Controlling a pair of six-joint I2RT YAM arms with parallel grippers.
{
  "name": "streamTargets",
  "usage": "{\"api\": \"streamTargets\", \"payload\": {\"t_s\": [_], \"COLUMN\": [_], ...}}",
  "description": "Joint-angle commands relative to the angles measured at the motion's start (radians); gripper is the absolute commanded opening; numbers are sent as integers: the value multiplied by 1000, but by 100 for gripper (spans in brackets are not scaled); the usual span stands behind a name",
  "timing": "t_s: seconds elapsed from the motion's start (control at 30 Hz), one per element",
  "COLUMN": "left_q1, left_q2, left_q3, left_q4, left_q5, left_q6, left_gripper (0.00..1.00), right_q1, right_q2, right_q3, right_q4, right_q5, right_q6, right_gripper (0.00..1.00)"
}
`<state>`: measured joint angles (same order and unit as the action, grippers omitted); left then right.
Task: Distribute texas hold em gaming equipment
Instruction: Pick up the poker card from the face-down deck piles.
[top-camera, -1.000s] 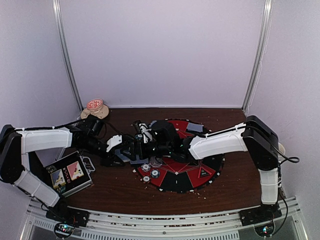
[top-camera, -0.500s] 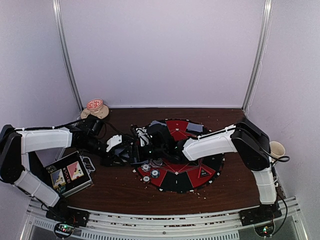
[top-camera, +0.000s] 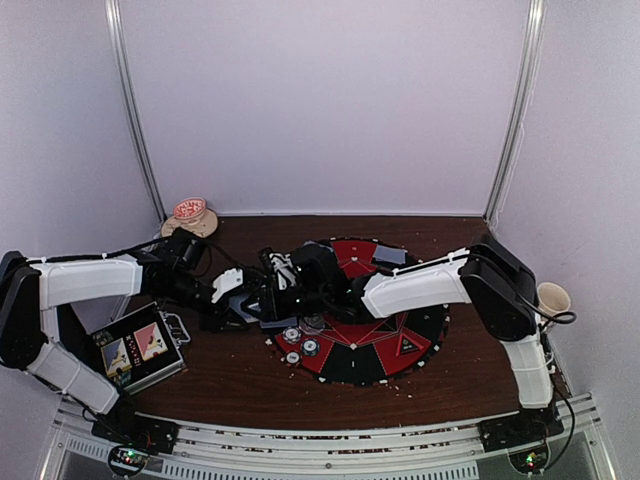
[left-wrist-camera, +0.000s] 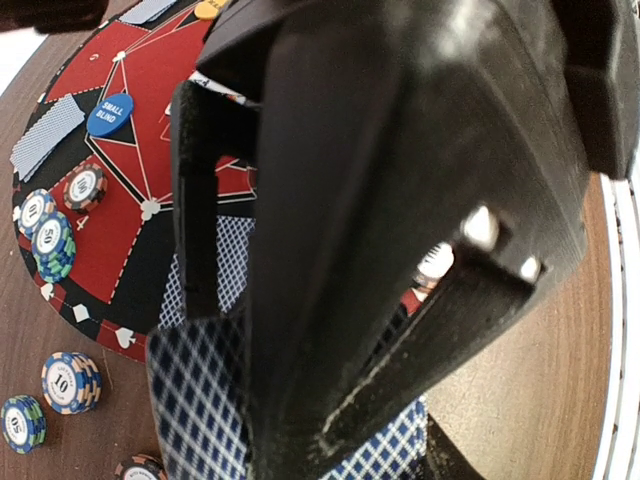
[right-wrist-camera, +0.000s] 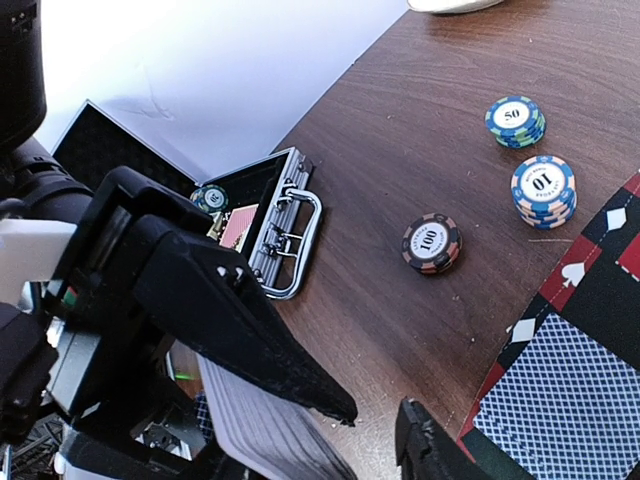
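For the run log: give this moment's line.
left end effector: shut on card deck | right end effector: closing on card deck

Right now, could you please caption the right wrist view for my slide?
The 50 stack, 10 stack and 100 stack of chips stand on the table beside the open case.

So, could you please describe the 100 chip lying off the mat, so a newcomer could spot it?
Find the round red-and-black mat, then the wooden table between its edge and the metal case. Of three chip stacks there, the 100 chip is the dark, salmon-edged one nearest the case; the 50 stack and 10 stack are blue-toned.
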<state>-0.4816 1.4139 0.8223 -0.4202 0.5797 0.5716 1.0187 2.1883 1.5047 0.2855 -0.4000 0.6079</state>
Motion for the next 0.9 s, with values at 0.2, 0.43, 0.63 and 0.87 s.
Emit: {"api": "streamTargets", "payload": {"t_s": [0.2, 0.43, 0.63, 0.87], "left_q1": [-2, -2, -3, -2], "left_q2": [-10, -6, -6, -5], "left_q3": [5, 5, 5, 5], "left_q4": [20, 19, 20, 20], "left_q5": [25, 25, 27, 25], "left_q6": [10, 12, 13, 11], "left_gripper": [46, 46, 46, 46], "right_q1": [-32, -24, -21, -21], "right_q2": [-99, -114, -146, -185], "right_q3": [-86, -104, -143, -178], "right_q4": [-2, 101, 154, 147], "right_q5": [18, -103, -131, -115], "right_q6": [-19, 38, 64, 51], "right_gripper": [42, 40, 33, 25]}}
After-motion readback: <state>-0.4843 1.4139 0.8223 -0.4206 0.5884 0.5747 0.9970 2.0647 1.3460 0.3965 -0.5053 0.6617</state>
